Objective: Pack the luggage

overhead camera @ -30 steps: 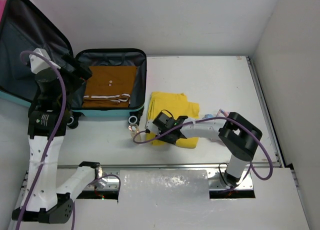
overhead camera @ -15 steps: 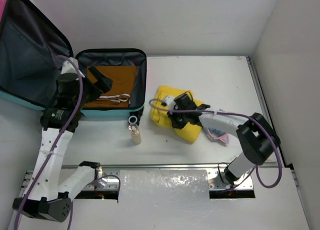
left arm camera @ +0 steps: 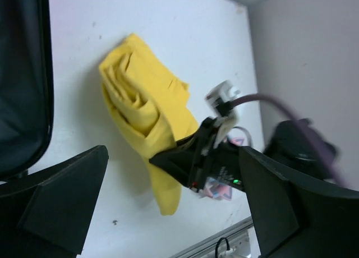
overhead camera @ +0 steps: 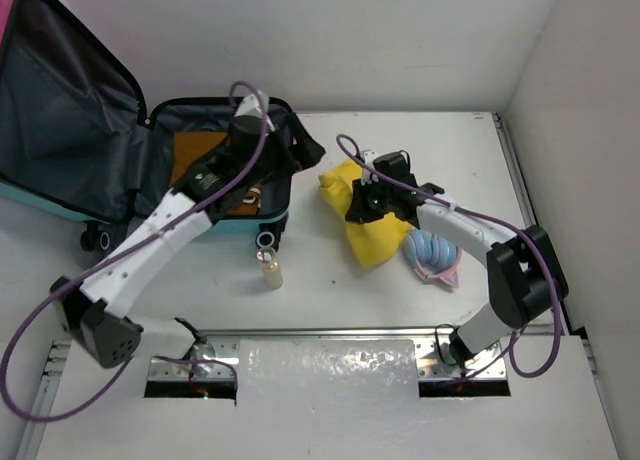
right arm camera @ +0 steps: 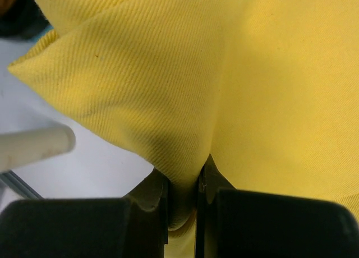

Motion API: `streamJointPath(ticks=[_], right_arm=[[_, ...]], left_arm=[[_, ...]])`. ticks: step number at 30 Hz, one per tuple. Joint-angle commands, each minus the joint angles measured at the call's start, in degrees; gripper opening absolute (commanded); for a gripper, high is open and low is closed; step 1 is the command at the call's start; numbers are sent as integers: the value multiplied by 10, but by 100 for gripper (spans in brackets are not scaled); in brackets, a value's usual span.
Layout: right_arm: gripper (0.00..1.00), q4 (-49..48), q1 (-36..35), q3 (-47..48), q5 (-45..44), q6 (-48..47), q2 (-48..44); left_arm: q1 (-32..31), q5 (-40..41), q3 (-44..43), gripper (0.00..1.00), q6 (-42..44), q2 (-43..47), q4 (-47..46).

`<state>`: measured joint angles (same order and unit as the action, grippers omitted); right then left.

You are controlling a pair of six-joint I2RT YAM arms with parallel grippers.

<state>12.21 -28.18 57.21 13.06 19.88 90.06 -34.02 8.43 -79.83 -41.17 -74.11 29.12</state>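
The luggage (overhead camera: 283, 180) lies open at the left, its dark-lined lid (overhead camera: 70, 110) raised, a brown garment (overhead camera: 190, 152) in the base. My right gripper (overhead camera: 362, 202) is shut on a bunched yellow cloth (overhead camera: 375, 238), which hangs from it just right of the luggage. The right wrist view shows a fold of the yellow cloth (right arm camera: 224, 73) pinched in the right gripper (right arm camera: 182, 207). My left gripper (overhead camera: 305, 150) hangs open over the luggage's right rim. In its own view the left gripper (left arm camera: 174, 213) is empty, with the yellow cloth (left arm camera: 140, 112) and luggage rim (left arm camera: 25, 73) beyond.
A small bottle (overhead camera: 270, 270) stands in front of the luggage wheels (overhead camera: 265, 242). A pastel blue and pink striped item (overhead camera: 432, 252) lies beside the yellow cloth. White walls close the back and right. A metal rail (overhead camera: 330, 335) runs along the near edge.
The right gripper has shut on the yellow cloth and carried it up and back, uncovering the striped item. The left arm swung from the lid rightward across the luggage base.
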Motion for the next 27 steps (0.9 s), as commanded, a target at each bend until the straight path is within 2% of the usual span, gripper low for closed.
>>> streamJointPath(ticks=[1, 12, 23, 25, 26, 27], right_arm=[[0, -89, 7, 57, 28, 73, 1], [0, -158, 7, 43, 50, 97, -3], [0, -191, 7, 36, 59, 99, -19], [0, -200, 7, 28, 56, 102, -25], [0, -203, 8, 27, 56, 104, -27], [0, -206, 7, 26, 57, 109, -27]], left_arm=[[-8, 12, 0, 100, -18, -56, -39], [-19, -45, -31, 100, -44, -184, -98], [-39, -35, -50, 98, -54, -280, -112], [-39, -30, -51, 83, -53, -288, -115], [-39, -29, -50, 73, -52, -290, -117], [-39, -28, -49, 54, -52, -293, -122]])
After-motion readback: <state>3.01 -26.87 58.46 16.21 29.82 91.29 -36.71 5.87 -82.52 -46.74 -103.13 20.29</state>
